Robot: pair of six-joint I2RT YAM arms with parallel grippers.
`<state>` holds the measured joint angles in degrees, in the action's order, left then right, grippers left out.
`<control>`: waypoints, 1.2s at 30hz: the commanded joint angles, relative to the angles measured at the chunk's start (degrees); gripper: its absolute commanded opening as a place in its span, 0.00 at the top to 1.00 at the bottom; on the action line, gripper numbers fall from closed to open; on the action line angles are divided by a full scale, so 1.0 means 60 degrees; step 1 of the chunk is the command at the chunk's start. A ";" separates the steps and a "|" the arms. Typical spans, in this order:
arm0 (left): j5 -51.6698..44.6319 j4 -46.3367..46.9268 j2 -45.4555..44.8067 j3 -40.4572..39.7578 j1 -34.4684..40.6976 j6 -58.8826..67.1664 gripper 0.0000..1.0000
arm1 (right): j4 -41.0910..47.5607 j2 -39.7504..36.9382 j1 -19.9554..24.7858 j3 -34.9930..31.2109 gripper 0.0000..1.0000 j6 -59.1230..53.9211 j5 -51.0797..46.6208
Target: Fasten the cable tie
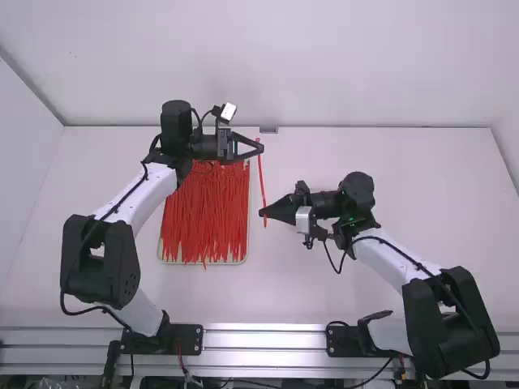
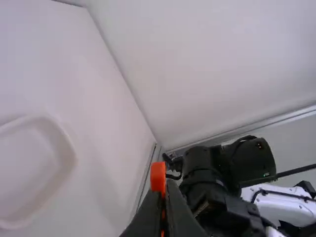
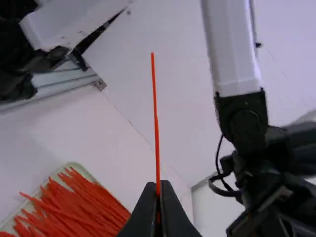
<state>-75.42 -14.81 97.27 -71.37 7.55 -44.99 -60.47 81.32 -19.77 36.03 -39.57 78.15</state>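
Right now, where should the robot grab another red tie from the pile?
Probably by a tip at the near end of the pile of ties, where they fan out and a few poke apart by the tray edge. Come straight down from above: the left arm crosses the far end, its left gripper and the right gripper pinching a single tie.

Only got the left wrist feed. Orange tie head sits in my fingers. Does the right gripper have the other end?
Observer: Yes. The right gripper is shut on the thin red plastic cable tie, at the end away from yours.
Operator: Looped yet?
Observer: No. From above it runs straight between the left gripper and the right one.
Operator: Spare ties?
Observer: A pile of red cable ties lies on a flat pale tray left of the held tie.
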 commanded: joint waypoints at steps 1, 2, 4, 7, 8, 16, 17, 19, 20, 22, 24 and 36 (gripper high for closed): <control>-0.0372 -0.0022 0.0015 -0.0219 0.0055 0.0342 0.98 | -0.0455 0.0058 -0.0044 -0.0073 1.00 0.2386 -0.0925; -0.0364 -0.0022 0.0015 -0.0219 0.0055 0.0335 0.98 | -0.0692 0.0058 -0.0095 -0.0073 1.00 0.2648 -0.1064; -0.0364 -0.0040 0.0015 -0.0219 0.0055 0.0335 0.98 | -0.1002 0.0058 -0.0222 -0.0073 1.00 0.2794 -0.1151; -0.0361 -0.0120 0.0015 -0.0219 0.0051 0.0339 0.98 | -0.1486 0.0058 -0.0310 -0.0073 1.00 0.3173 -0.1129; -0.0364 -0.0153 0.0015 -0.0219 0.0051 0.0393 0.98 | -0.1698 0.0058 -0.0350 -0.0073 1.00 0.3410 -0.1104; -0.0364 -0.0270 0.0015 -0.0219 0.0044 0.1763 0.98 | -0.2947 0.0058 -0.0572 -0.0073 1.00 0.7522 -0.2550; -0.0368 -0.0368 0.0015 -0.0219 0.0047 0.1953 0.98 | -0.3082 0.0058 -0.0535 -0.0069 1.00 0.8218 -0.2852; -0.0361 -0.0616 0.0015 -0.0219 0.0044 0.2087 0.99 | -0.3206 0.0058 -0.0499 -0.0055 1.00 0.9847 -0.3581; -0.0372 -0.0812 0.0015 -0.0219 0.0044 0.2076 0.99 | -0.3151 0.0058 -0.0510 -0.0055 1.00 1.0695 -0.3985; -0.0452 -0.1162 0.0015 -0.0219 0.0047 0.2087 0.99 | -0.2980 0.0058 -0.0503 -0.0058 1.00 1.1996 -0.4564; -0.0976 -0.1996 0.0015 -0.0219 0.0044 0.2306 0.98 | -0.2805 0.0058 -0.0382 -0.0062 1.00 1.3908 -0.4852; -0.1789 -0.3402 0.0011 -0.0219 0.0007 0.4619 0.99 | -0.2510 0.0058 -0.0834 -0.0066 1.00 1.7365 -0.4364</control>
<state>-84.33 -34.68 97.27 -71.40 7.62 -23.20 -75.88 81.32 -23.79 35.97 58.15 52.12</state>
